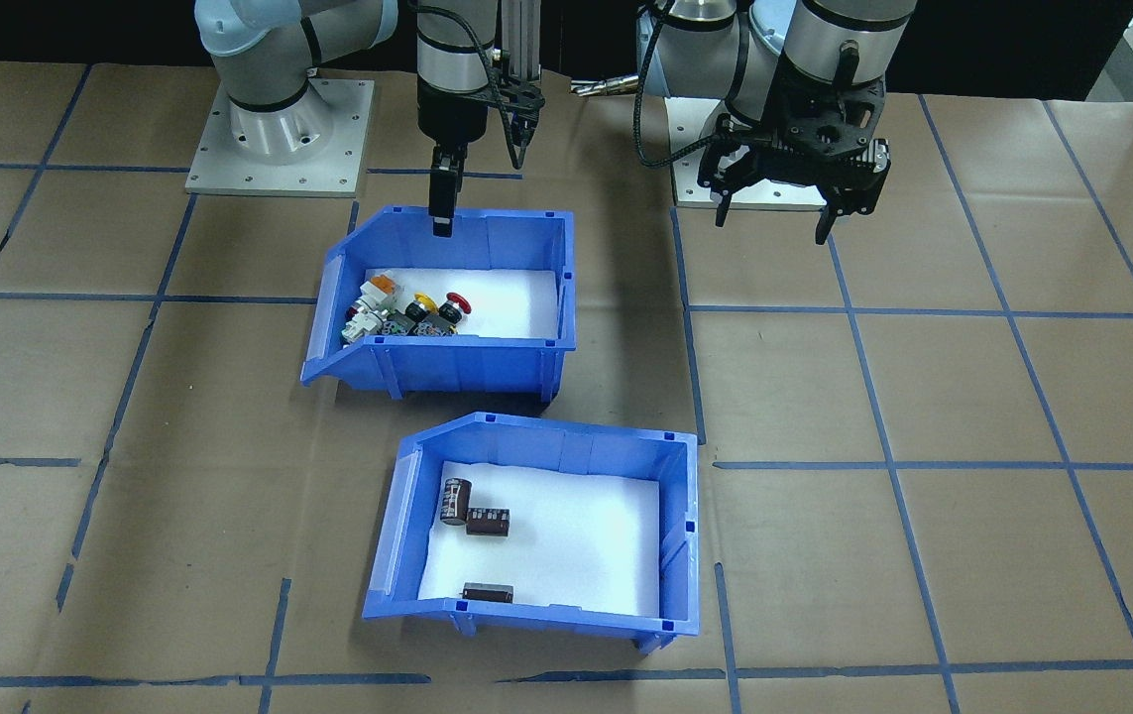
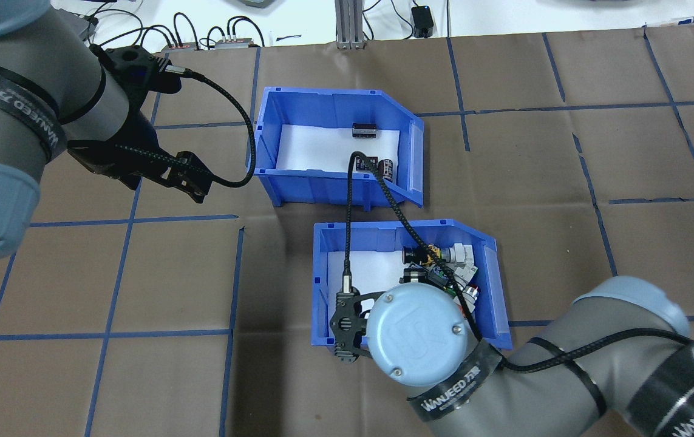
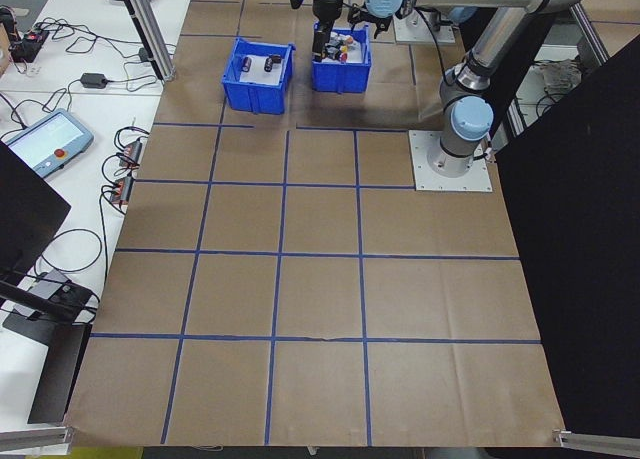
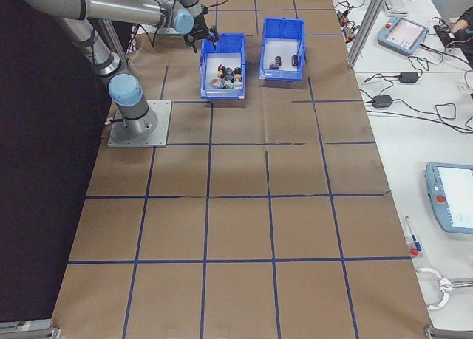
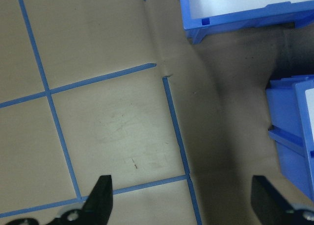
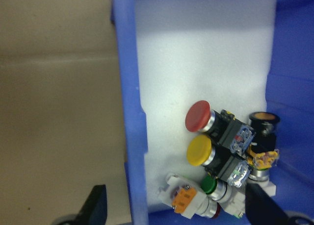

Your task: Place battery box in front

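- The battery box (image 1: 536, 526) is a blue bin with a white liner and three small dark pieces inside. It sits on the table on the side far from the robot, just beside the button box (image 1: 447, 307) but not touching it.
- The button box (the one with red and yellow buttons) sits closer to the robot.
- The right gripper (image 6: 174, 205) hangs over the near wall of the button box. Its jaws are open, one finger outside the wall and one over the liner. It holds nothing.
- The left gripper (image 5: 189, 200) hangs over bare table, off to the side. Its jaws are wide open and hold nothing.
- I think the job is mostly a swap, or the battery box may already count as in front. I cannot tell which side "front" means.
- To do the grab well, the fingers should go straight down on the wall and squeeze the wall only, not the buttons.
- A slow, flat slide would keep the pieces from rolling.
- There is lots of open table (image 1: 972, 397) on both sides. The gap between the bins is small, so bumps are the risk.
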Motion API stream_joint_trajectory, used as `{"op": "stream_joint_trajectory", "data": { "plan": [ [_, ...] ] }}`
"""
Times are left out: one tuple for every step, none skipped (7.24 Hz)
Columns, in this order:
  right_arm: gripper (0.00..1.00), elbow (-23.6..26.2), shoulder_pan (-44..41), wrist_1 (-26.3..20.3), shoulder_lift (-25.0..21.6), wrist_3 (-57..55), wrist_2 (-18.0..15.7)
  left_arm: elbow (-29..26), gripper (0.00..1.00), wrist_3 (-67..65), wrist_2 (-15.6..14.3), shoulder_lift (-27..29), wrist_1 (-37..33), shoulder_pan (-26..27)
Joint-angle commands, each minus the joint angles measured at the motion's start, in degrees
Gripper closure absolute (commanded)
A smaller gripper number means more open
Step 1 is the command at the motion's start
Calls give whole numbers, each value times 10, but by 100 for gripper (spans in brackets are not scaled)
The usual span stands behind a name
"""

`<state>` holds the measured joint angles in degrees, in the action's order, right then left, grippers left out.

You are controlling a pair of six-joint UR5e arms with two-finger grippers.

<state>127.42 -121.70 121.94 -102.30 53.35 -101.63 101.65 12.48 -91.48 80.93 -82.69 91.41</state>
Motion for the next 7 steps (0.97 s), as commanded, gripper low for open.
{"op": "stream_joint_trajectory", "data": {
  "plan": [
    [0,-37,112,-81,-53,-1,35,0,0,0,1,0,1,0],
    [0,-81,167,-153,-53,-9,86,0,0,0,1,0,1,0],
    [0,-122,231,-201,-53,-65,97,0,0,0,1,0,2,0],
    [0,-151,294,-243,-54,-163,140,0,0,0,1,0,2,0],
    [0,-172,339,-254,-53,-238,145,0,0,0,0,-1,2,0],
    [0,-192,357,-251,-44,-302,144,0,0,0,1,-1,2,0],
    [0,-220,358,-249,-22,-371,136,0,0,0,1,-1,2,0]
  ]
}}
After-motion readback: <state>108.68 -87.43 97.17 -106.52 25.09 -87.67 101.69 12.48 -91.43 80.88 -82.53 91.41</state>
